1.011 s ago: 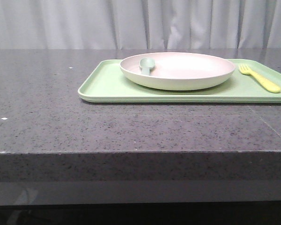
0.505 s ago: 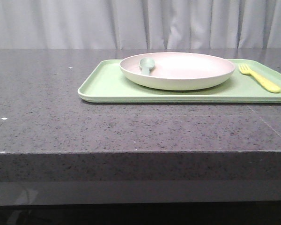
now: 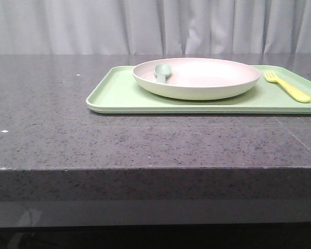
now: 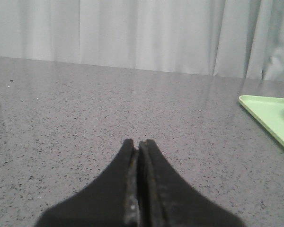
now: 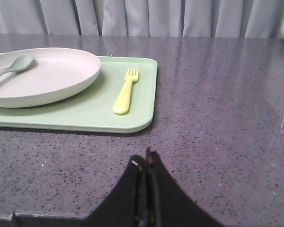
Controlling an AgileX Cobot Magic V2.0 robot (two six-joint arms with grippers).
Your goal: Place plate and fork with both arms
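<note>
The pale pinkish-cream plate (image 3: 207, 78) sits on a light green tray (image 3: 119, 93) in the front view; it also shows in the right wrist view (image 5: 47, 75). The yellow fork (image 3: 289, 87) lies on the tray to the right of the plate, also seen in the right wrist view (image 5: 125, 91). My left gripper (image 4: 139, 143) is shut and empty over bare table, well left of the tray (image 4: 270, 113). My right gripper (image 5: 144, 158) is shut and empty, near the table's front edge, short of the tray (image 5: 85, 113). Neither gripper shows in the front view.
A grey-green spoon (image 3: 161, 71) rests in the plate's left side, also seen in the right wrist view (image 5: 12, 67). The dark speckled table (image 3: 145, 140) has its front edge close to the camera. A grey curtain (image 3: 155, 26) hangs behind.
</note>
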